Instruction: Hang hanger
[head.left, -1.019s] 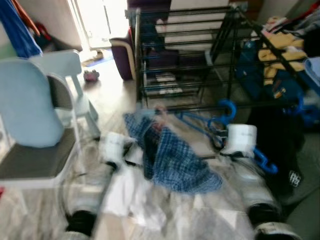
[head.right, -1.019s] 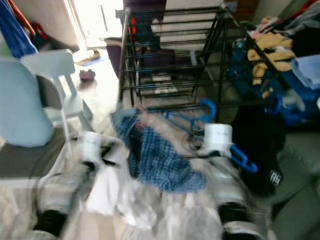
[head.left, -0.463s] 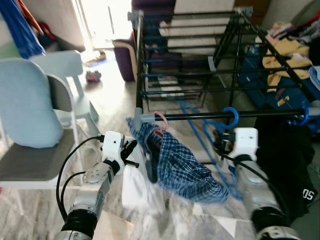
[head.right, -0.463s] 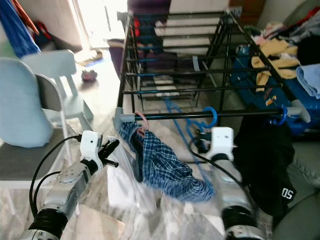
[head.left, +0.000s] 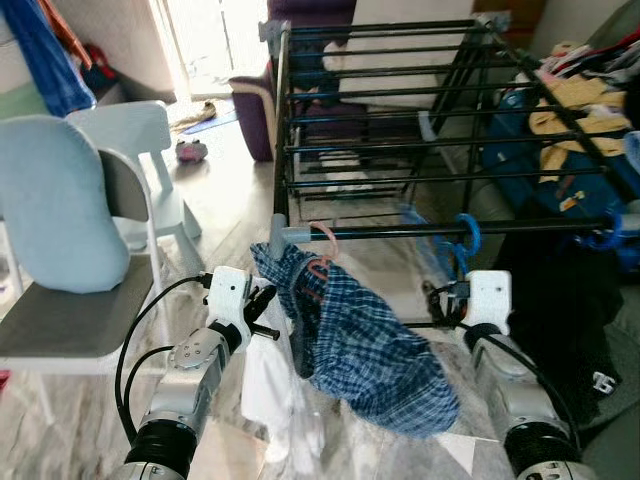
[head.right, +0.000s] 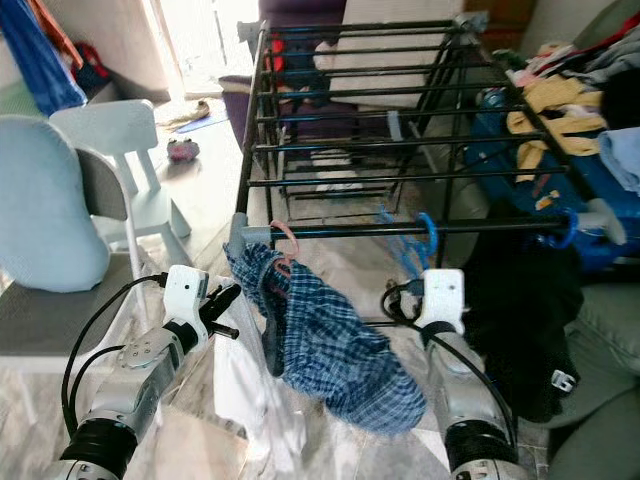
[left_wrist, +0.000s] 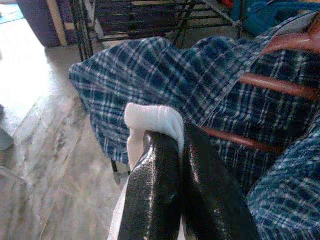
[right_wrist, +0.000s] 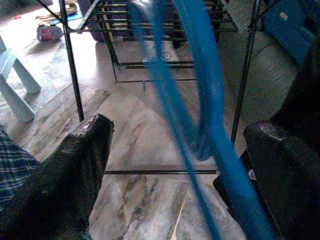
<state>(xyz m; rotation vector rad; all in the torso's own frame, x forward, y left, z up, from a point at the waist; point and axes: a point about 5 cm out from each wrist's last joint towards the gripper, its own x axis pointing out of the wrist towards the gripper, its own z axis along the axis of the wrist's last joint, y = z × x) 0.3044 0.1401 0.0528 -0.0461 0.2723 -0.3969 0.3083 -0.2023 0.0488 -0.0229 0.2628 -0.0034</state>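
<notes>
A blue hanger (head.left: 463, 236) hangs by its hook on the front rail (head.left: 400, 231) of the black drying rack. Its body looks blurred and passes between the fingers (right_wrist: 75, 170) of my right gripper (right_wrist: 179, 127), which is open and just below the rail (head.left: 447, 300). Further left on the same rail, a pink hanger (head.left: 322, 241) carries a blue plaid garment (head.left: 365, 345). Beside that garment my left gripper (head.left: 263, 305) is shut on a white cloth (left_wrist: 151, 119) that droops toward the floor (head.left: 268, 390).
Two pale blue chairs (head.left: 60, 215) stand close on the left. A black garment (head.left: 560, 300) hangs from the right end of the rail. Clothes are piled (head.left: 575, 105) at the back right, over a blue bag. A purple seat (head.left: 255, 105) stands behind the rack.
The blue hanger's hook is still on the front rail. My right gripper has dropped a little below it. The camera has steadied and shifted.
</notes>
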